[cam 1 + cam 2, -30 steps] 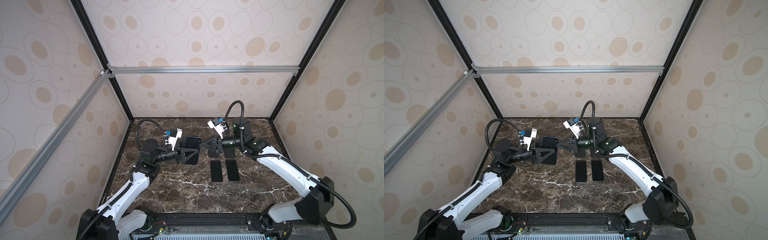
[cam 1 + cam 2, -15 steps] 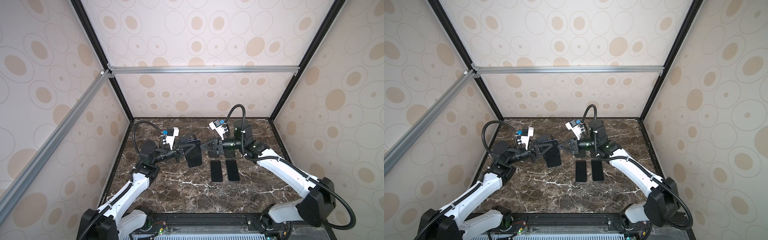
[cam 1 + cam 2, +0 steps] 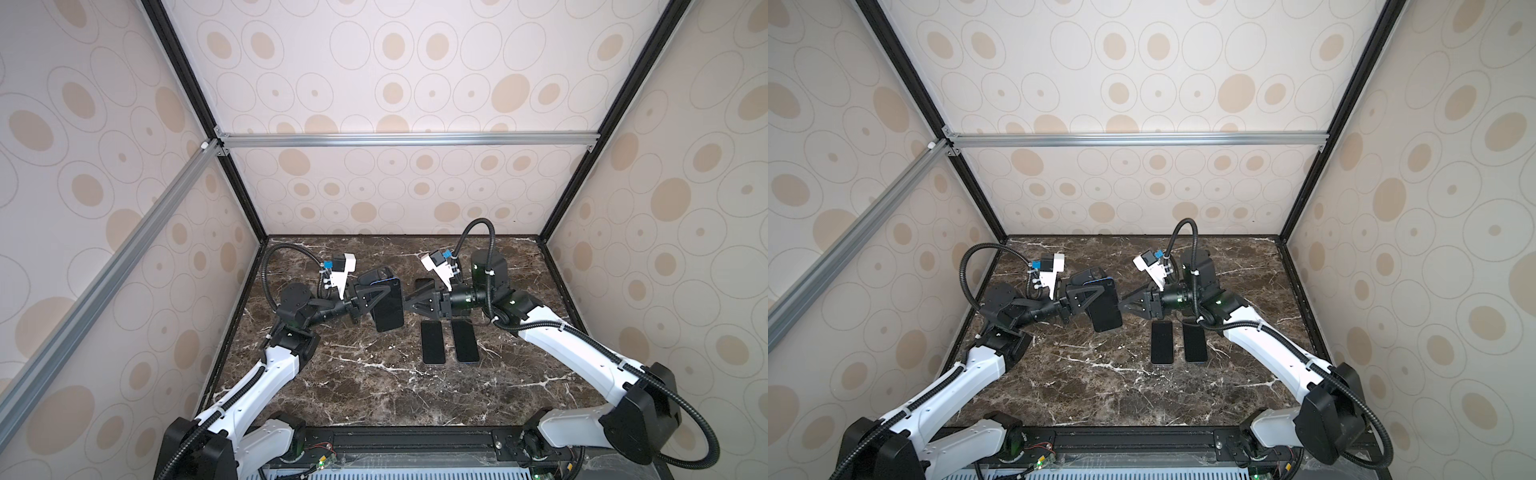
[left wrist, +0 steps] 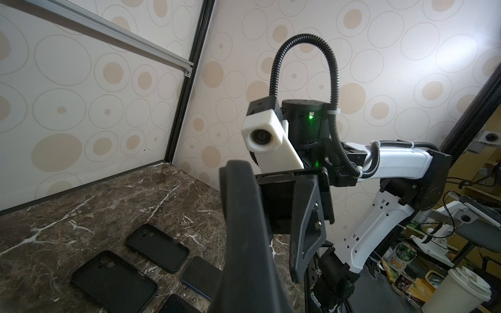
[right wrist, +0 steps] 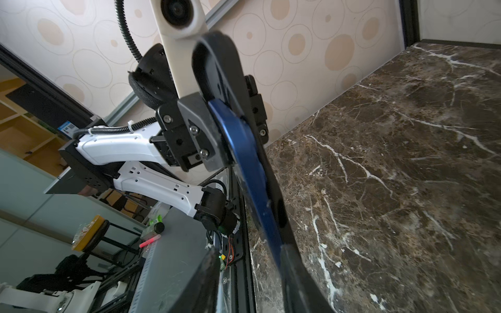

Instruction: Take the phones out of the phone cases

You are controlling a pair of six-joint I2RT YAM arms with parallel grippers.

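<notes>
While left tool point(image 3: 379, 298) grips the phone point(image 3: 390, 312), right tool point(image 3: 414, 303) gapes; left wrist reveals 2 cases point(image 4: 113, 281) point(image 4: 157, 248).

Soft, even light is filling the beige spotted walls point(image 3: 395, 83) in both top views, while the dark brown marble tabletop point(image 3: 374, 395) is looking dim and carrying only faint shadows. The wide lenses are stretching the corners. In the left wrist view, glare is washing out the far wall and the near black phone case point(image 4: 244, 230) is blurring. In the right wrist view, the blue phone point(image 5: 244, 162) is smearing out of focus.
</notes>
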